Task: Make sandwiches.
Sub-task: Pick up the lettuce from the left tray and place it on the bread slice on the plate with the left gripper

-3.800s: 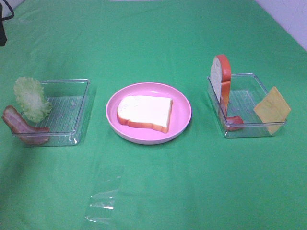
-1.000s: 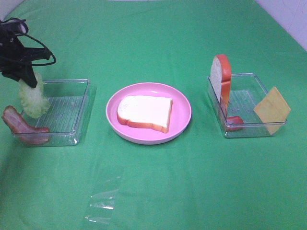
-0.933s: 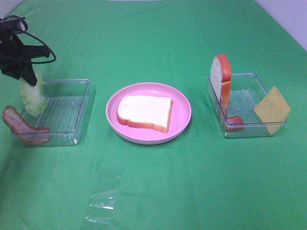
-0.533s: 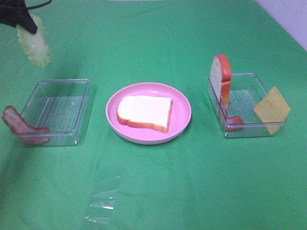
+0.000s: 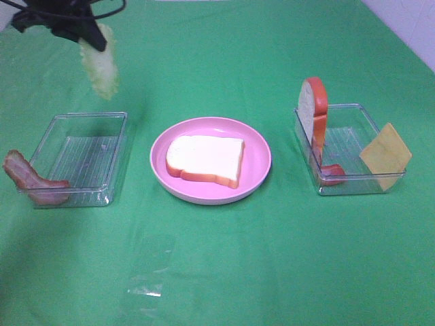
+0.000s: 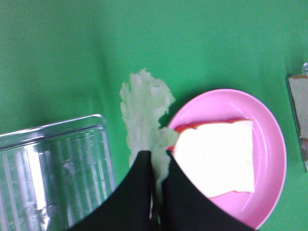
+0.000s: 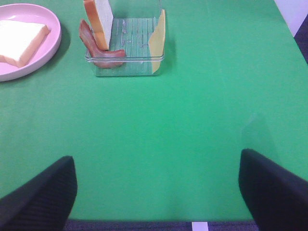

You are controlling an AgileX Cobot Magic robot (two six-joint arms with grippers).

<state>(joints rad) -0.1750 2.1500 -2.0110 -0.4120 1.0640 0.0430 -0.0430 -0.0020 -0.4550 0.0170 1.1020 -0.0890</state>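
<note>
My left gripper (image 5: pixel 94 39) hangs high over the table's far left, shut on a pale green lettuce leaf (image 5: pixel 100 66) that dangles from it. In the left wrist view the leaf (image 6: pixel 144 108) sticks out past the black fingertips (image 6: pixel 143 168), between the left tray (image 6: pixel 53 168) and the pink plate (image 6: pixel 275 144). One white bread slice (image 5: pixel 206 159) lies flat on the plate (image 5: pixel 262 163). A bacon strip (image 5: pixel 30 180) leans on the left tray's (image 5: pixel 102 159) outer corner. My right gripper (image 7: pixel 156 192) is open and empty, hovering over bare cloth well short of the right tray (image 7: pixel 126 57).
The right tray (image 5: pixel 360 132) holds an upright bread slice (image 5: pixel 314 109), a red strip (image 5: pixel 332 174) and a yellow cheese square (image 5: pixel 385 155). A clear plastic film (image 5: pixel 149 268) lies on the green cloth in front of the plate.
The left gripper closed on the lettuce at the left tray, lifted it up out of the tray, then carried it to the right. The right arm has not moved.
</note>
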